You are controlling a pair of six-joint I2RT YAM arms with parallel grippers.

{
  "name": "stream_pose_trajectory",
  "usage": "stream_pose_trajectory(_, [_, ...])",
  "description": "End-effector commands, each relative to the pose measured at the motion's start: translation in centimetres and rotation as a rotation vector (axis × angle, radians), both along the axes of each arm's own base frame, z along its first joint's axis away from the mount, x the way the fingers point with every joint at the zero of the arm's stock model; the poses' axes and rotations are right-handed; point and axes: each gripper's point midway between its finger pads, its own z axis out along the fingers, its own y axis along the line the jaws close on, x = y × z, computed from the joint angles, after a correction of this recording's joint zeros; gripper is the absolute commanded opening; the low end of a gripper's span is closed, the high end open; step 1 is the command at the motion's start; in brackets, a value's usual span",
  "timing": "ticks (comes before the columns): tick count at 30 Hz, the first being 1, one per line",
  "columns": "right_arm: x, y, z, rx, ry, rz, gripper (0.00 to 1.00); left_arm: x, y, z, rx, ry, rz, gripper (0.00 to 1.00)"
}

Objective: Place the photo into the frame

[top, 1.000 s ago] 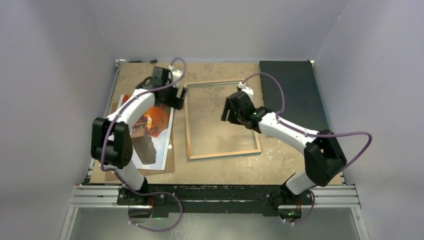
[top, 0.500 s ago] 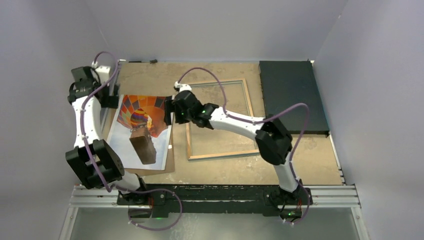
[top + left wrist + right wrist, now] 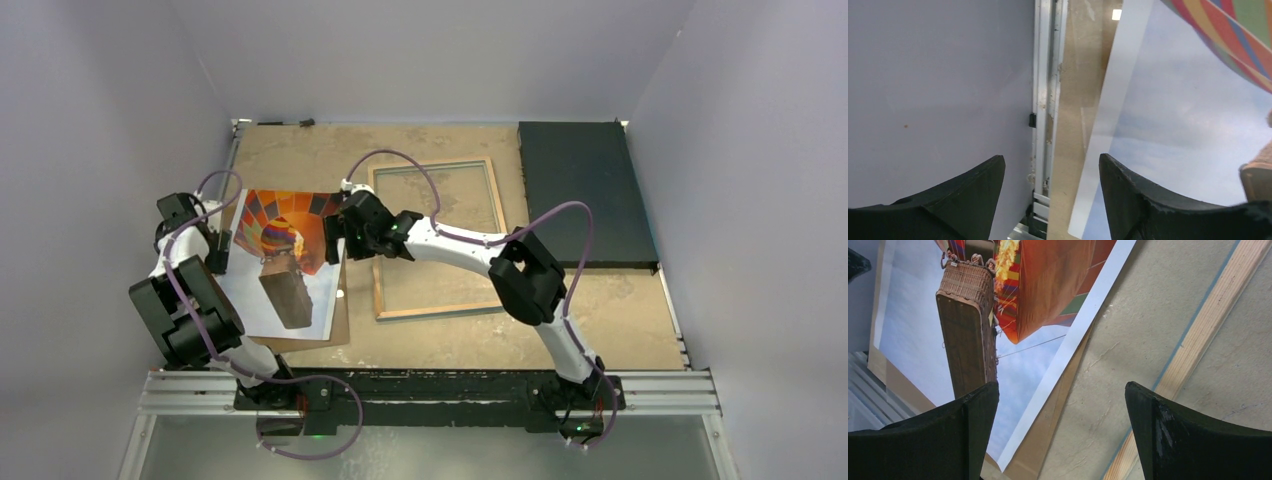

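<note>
Scuffed tan counter [image 3: 440, 335], pale lilac walls [image 3: 430, 60]. The photo [image 3: 250, 300] lies flat between left hand [image 3: 218, 252] and right hand [image 3: 333, 238], both open and empty.

The left arm [image 3: 185, 300] sprawls over the edge of the photo [image 3: 295, 225] nearest the left side of the desk [image 3: 600, 310]. From above, the left pincer [image 3: 1050, 157] is too small to read. The right arm [image 3: 455, 240] masks part of the left rail of the frame [image 3: 450, 307]. The backing board [image 3: 341, 322] shows only as thin strips under the print. At the desk's far edge sits a dark speck [image 3: 305, 122], too tiny to name. Both wrist views clip the photo at their borders.
</note>
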Motion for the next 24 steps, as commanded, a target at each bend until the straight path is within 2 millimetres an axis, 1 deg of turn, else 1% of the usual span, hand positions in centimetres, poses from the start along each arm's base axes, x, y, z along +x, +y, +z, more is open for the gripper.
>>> stream_pose_trajectory(1, [0.2, 0.8, -0.3, -0.003, 0.006, -0.006, 0.99, 1.8, 3.1, 2.0, 0.153, -0.107, 0.024, 0.62])
stream_pose_trajectory(3, [0.1, 0.6, -1.1, -0.019, 0.018, -0.021, 0.99, 2.0, 3.7, 2.1, 0.186, -0.126, 0.039, 0.53])
stream_pose_trajectory(5, [0.0, 0.4, -2.1, -0.024, 0.035, -0.032, 0.99, 2.0, 4.3, 1.6, 0.213, -0.122, 0.059, 0.46])
stream_pose_trajectory(8, [-0.6, 0.1, -3.3, -0.038, 0.068, -0.035, 0.99, 1.6, 4.3, 0.2, 0.202, -0.088, 0.062, 0.41])
stream_pose_trajectory(11, [-0.9, -0.2, -4.2, -0.046, 0.085, -0.044, 0.99, 1.1, 3.4, -1.8, 0.150, -0.051, 0.051, 0.41])
stream_pose_trajectory(15, [-1.4, -0.3, -4.8, -0.045, 0.113, -0.038, 0.98, 0.5, 2.3, -3.6, 0.093, -0.014, 0.030, 0.40])
stream_pose_trajectory(20, [-2.0, -0.1, -5.5, -0.026, 0.145, -0.028, 0.97, 0.0, 1.0, -4.7, 0.026, 0.004, 0.008, 0.40])
stream_pose_trajectory(24, [-3.0, 0.4, -5.9, -0.014, 0.183, 0.001, 0.97, -0.3, -0.2, -5.7, -0.035, 0.022, -0.008, 0.40])
